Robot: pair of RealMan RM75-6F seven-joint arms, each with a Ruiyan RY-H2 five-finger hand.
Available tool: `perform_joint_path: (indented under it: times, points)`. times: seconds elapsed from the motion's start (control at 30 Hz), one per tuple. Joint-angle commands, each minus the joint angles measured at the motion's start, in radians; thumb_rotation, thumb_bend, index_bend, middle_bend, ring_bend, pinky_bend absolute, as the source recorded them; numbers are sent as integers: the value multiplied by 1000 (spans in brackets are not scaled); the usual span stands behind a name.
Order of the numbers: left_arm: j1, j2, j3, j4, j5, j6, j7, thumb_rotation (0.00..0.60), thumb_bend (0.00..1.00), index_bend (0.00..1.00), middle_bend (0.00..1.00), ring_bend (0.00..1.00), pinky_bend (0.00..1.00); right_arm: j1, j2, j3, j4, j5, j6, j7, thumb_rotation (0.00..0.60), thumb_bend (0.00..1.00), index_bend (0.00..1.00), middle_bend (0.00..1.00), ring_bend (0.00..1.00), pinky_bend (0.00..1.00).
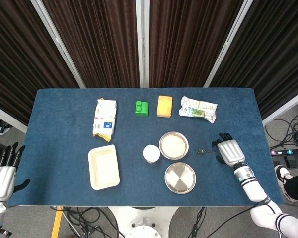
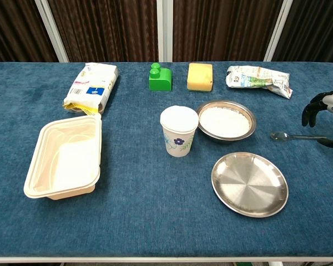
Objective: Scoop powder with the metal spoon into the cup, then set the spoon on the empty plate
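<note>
The metal spoon (image 1: pixel 205 151) (image 2: pixel 286 136) lies flat on the blue table (image 1: pixel 59 144), bowl end toward the steel bowl of white powder (image 1: pixel 174 145) (image 2: pixel 226 121). A white paper cup (image 1: pixel 151 153) (image 2: pixel 179 131) stands left of that bowl. The empty steel plate (image 1: pixel 180 177) (image 2: pixel 249 184) lies in front of it. My right hand (image 1: pixel 229 150) (image 2: pixel 324 113) hovers over the outer end of the spoon's handle, fingers apart, holding nothing. My left hand (image 1: pixel 2 171) stays off the table's left edge, fingers spread and empty.
A beige plastic tray (image 1: pixel 104 167) sits front left. Along the back lie a snack bag (image 1: pixel 105 118), a green block (image 1: pixel 141 108), a yellow block (image 1: pixel 164 106) and a crinkled packet (image 1: pixel 198 109).
</note>
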Motion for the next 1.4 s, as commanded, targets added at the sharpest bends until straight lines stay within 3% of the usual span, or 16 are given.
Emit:
perform_joint_path:
  times: [0.03, 0.47, 1.4]
  points:
    - [1, -2, 0, 2, -2, -1, -3, 600, 0, 101, 105, 30, 0, 9, -19, -5, 26, 0, -5, 15, 600, 232, 405, 425, 142, 139]
    - [-3, -7, -3, 11, -8, -11, -5, 600, 0, 101, 105, 29, 0, 27, -67, -21, 111, -2, -18, 72, 600, 232, 473, 461, 169, 139]
    - [-2, -16, -5, 31, -19, -19, -24, 600, 0, 101, 105, 30, 0, 52, -64, -25, 104, 20, -47, 82, 600, 270, 497, 509, 201, 142]
